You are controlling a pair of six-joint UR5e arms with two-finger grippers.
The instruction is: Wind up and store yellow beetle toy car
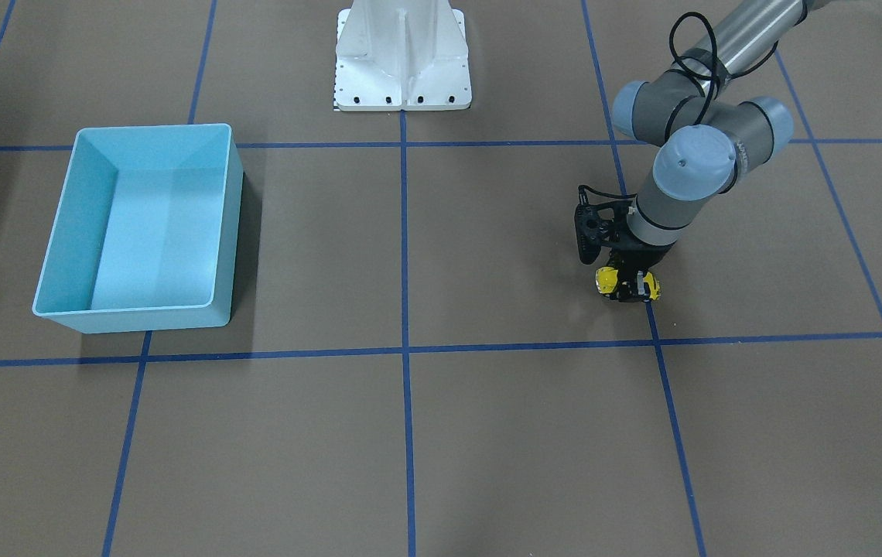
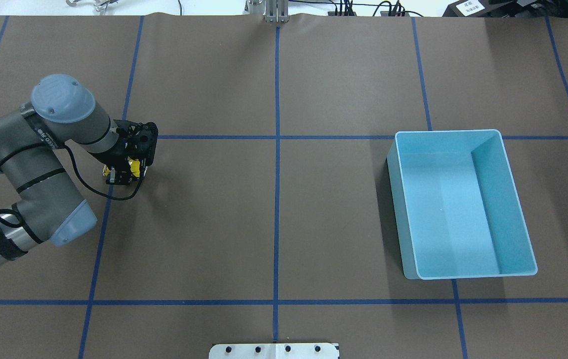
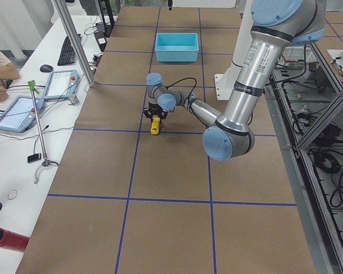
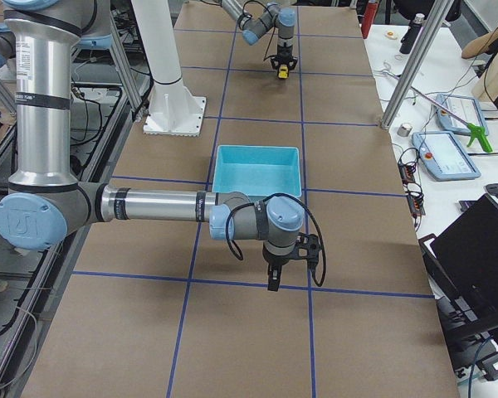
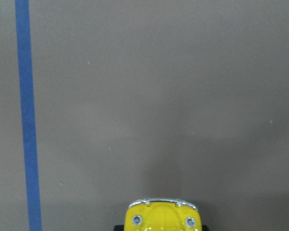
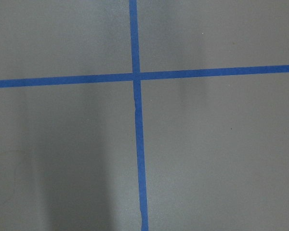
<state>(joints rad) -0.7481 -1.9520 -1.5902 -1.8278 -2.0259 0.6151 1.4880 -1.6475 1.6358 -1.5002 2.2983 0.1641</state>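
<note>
Left claw [image 1: 630, 286] closed across toy car [image 1: 607, 278], low on table [image 1: 487, 433], well apart from bin [image 1: 153, 128]. Risk: the glossy, rounded body slipping free during wind-up or carry. Right claw [image 4: 289, 269]: empty; whether open or closed cannot be told.

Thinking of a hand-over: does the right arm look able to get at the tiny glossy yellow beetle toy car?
Probably not: the left gripper covers the yellow beetle toy car from above, and the right gripper hangs far off, beyond the light blue bin.
</note>
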